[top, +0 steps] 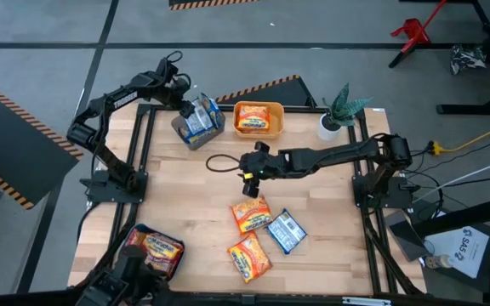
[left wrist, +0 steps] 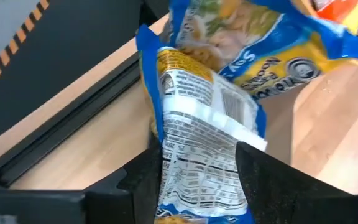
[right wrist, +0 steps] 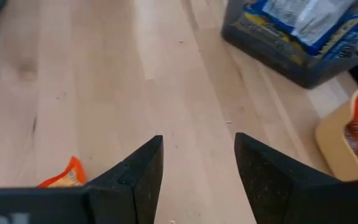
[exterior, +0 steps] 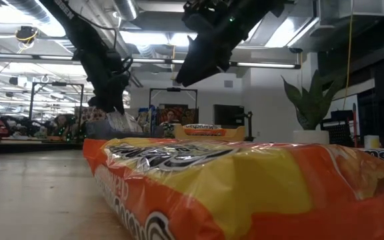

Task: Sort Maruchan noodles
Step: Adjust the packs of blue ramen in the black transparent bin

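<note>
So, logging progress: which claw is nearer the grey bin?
Left. The left claw hangs right over the grey bin with a blue packet between its fingers; the right claw hovers mid-table, well away.

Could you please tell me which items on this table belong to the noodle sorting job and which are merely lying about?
Part of the job:
- loose orange packets
- loose blue packet
- grey bin of blue packets
- yellow-orange bin
- teal bin

Just lying about:
- potted plant
</note>
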Tool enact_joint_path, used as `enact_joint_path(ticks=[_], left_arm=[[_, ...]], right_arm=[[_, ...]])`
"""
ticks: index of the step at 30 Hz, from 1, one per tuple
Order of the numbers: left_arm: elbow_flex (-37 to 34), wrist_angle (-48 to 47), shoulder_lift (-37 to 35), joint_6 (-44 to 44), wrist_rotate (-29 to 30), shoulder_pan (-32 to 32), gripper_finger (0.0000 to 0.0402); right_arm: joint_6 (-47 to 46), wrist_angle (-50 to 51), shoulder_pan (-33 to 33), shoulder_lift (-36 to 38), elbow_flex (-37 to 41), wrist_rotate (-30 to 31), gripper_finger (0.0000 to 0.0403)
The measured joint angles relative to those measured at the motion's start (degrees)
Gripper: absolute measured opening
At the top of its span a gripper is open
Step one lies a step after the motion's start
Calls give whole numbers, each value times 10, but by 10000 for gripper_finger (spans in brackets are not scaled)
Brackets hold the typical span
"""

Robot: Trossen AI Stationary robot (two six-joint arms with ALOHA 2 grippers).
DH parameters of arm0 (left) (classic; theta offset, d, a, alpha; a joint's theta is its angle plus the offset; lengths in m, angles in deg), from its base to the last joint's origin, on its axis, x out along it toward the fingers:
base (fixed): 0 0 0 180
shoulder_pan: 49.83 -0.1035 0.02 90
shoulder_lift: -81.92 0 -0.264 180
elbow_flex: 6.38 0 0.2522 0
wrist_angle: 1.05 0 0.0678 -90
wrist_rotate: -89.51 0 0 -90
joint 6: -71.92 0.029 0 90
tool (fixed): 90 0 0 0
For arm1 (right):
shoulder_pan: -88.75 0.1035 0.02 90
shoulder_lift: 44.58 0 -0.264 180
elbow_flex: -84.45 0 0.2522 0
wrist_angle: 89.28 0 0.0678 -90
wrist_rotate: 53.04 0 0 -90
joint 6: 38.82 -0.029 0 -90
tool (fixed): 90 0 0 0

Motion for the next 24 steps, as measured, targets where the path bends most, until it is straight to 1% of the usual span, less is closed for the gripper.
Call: enact_joint_path(ticks=[3,7,12,16,18,24], left_arm=[[0,-4,0,-3,-2,0,180],[0,-25,0,1,6,0,143],[0,-30,0,1,35,0,75],[0,-30,-1,2,41,1,15],[0,-29,-6,2,44,3,6],[0,-26,-40,17,57,15,2]], right_arm=[[-7,0,-1,0,0,4,186],[-14,7,-1,0,0,15,186],[-17,29,-1,0,0,22,186],[-28,45,-1,0,0,32,186],[-28,47,-1,0,0,33,186],[-29,46,-1,0,0,33,186]])
